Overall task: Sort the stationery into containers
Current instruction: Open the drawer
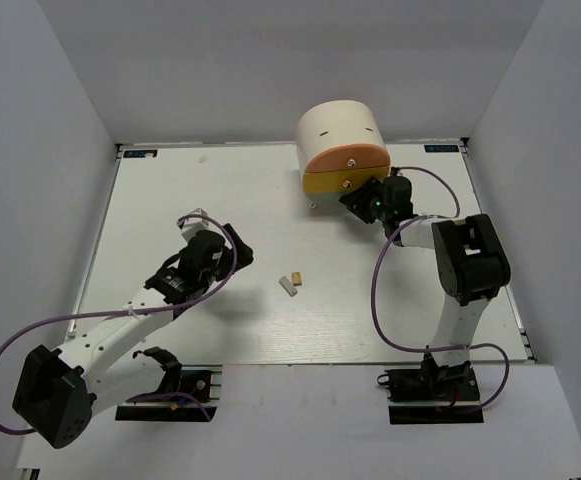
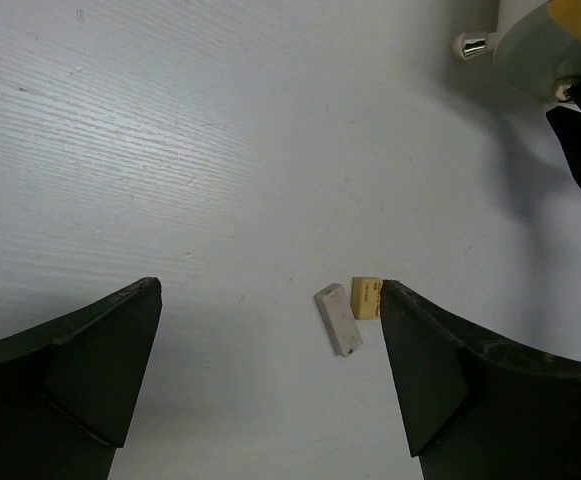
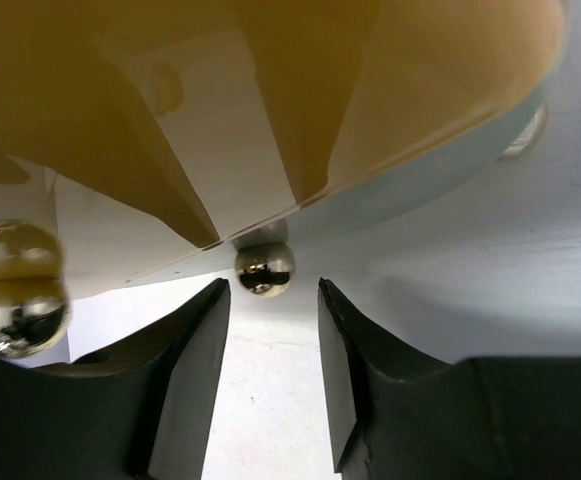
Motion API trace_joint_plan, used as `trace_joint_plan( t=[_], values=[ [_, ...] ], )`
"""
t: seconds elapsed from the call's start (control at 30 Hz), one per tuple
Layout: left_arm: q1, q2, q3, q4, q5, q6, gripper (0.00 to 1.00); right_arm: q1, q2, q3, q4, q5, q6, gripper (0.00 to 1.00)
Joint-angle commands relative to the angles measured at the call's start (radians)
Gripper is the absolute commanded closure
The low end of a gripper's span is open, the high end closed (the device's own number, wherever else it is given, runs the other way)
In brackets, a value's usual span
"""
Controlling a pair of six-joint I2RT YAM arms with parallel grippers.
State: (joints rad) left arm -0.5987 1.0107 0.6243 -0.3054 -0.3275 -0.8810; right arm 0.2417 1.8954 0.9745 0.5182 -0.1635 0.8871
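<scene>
White table between grey walls carries the cream organizer at its far side. The right arm stretches forward, its right gripper at the pale green drawer, fingers slightly parted and holding nothing, a chrome knob just beyond their tips. The left arm lies low and bent, left gripper spread wide and empty above the white eraser and tan eraser (side by side, mid-table).

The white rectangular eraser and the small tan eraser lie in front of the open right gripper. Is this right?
No: the white rectangular eraser and small tan eraser lie in front of the open left gripper; see the left wrist view.
</scene>
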Motion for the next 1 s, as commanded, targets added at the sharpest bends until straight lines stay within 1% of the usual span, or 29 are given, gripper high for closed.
trace_joint_plan(
  t=[0.0, 0.37, 0.43, 0.47, 0.5, 0.6, 0.63, 0.73, 0.87, 0.93, 0.97],
  values=[
    [-0.004, 0.011, 0.043, 0.015, 0.011, 0.016, 0.00, -0.001, 0.024, 0.039, 0.059, 0.009, 0.030, 0.55],
    [-0.004, 0.040, 0.072, 0.015, 0.021, 0.025, 0.00, 0.001, 0.050, 0.047, 0.091, 0.019, 0.059, 0.58],
    [-0.004, 0.049, 0.083, 0.015, 0.021, 0.034, 0.00, 0.002, 0.050, 0.047, 0.091, 0.025, 0.069, 0.61],
    [-0.004, 0.061, 0.092, 0.015, 0.021, 0.034, 0.00, 0.001, 0.050, 0.047, 0.092, 0.030, 0.075, 0.61],
    [-0.004, 0.062, 0.101, 0.015, 0.030, 0.034, 0.00, 0.004, 0.051, 0.047, 0.092, 0.033, 0.075, 0.66],
    [-0.004, 0.084, 0.110, 0.015, 0.030, 0.045, 0.00, 0.002, 0.051, 0.050, 0.095, 0.035, 0.079, 0.74],
    [-0.004, 0.085, 0.110, 0.015, 0.041, 0.045, 0.00, 0.001, 0.048, 0.049, 0.095, 0.035, 0.076, 0.78],
    [-0.004, 0.094, 0.110, 0.035, 0.051, 0.045, 0.00, 0.002, 0.044, 0.033, 0.098, 0.030, 0.073, 0.83],
    [-0.004, 0.112, 0.101, 0.057, 0.082, 0.045, 0.00, 0.002, 0.008, -0.020, 0.108, 0.010, 0.065, 0.83],
    [-0.013, 0.150, 0.101, 0.066, 0.093, 0.045, 0.00, 0.001, -0.024, -0.074, 0.114, -0.001, 0.059, 0.83],
    [-0.013, 0.166, 0.113, 0.066, 0.122, 0.045, 0.00, 0.001, -0.041, -0.101, 0.118, -0.002, 0.056, 0.83]
  ],
)
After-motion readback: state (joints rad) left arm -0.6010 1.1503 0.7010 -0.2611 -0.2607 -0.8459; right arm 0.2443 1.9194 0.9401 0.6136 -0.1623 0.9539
